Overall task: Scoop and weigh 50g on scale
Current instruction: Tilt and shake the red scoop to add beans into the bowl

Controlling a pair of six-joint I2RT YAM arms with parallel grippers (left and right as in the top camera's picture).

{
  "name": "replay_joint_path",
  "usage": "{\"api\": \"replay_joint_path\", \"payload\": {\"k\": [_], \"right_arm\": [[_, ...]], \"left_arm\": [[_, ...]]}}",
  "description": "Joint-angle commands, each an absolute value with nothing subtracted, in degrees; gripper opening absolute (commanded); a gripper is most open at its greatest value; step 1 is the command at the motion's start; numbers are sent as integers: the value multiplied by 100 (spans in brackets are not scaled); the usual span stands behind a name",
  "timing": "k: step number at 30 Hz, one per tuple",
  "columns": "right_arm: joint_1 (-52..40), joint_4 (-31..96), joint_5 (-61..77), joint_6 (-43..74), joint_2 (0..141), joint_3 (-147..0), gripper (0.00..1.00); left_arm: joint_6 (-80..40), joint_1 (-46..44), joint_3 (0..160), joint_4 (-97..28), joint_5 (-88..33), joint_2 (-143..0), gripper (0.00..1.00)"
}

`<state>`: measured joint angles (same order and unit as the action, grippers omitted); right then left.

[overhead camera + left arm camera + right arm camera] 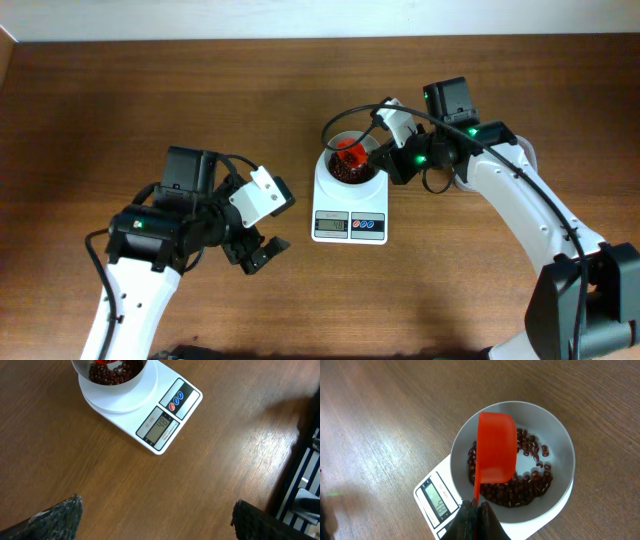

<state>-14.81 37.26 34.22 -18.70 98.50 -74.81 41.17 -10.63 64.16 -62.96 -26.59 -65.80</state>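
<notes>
The white scale [349, 213] stands mid-table with its round bowl [331, 150] on top. Dark red-brown beans [347, 172] lie in the bowl. My right gripper [388, 152] is shut on the thin handle of a red scoop [349, 152], whose cup hangs over the bowl. In the right wrist view the scoop [496, 447] covers part of the beans [530, 485], and my right gripper [476, 508] pinches the handle to the right of the scale's display [436, 500]. My left gripper [262, 252] stays open over bare wood, left of the scale [165, 420]. Nothing lies between its fingertips [70, 510].
The wooden table [150, 100] runs to its far edge at the top of the overhead view. My left arm's white and black body [165, 225] sits at the front left. A dark striped structure [305, 480] shows at the right of the left wrist view.
</notes>
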Motion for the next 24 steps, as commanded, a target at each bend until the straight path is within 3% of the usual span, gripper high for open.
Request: {"api": "replay_joint_path", "payload": {"k": [1,6,9,11,14,24], "right_arm": [[-1487,3754,3540,-1944,9642,-7609,4],[-1498,3712,3096,-2392,9572,-7609,4],[-1496,3815,3509,-2526,9550,-7609,4],[-1496,3806,2694,-2394,9583,-7609,4],[-1496,3752,3267,-2408,9583,-7609,4],[-1496,3798,3284,-1905,9537,-7612,4]], "left_arm": [[4233,-1033,6530,-6285,-2698,-6580,99],[4233,-1033,6530,-6285,-2698,-6580,99],[4233,-1033,6530,-6285,-2698,-6580,99],[4233,-1033,6530,-6287,-2698,-6580,99],[4233,-1033,6530,-6287,-2698,-6580,99],[4233,-1033,6530,-6285,-2698,-6580,99]]}}
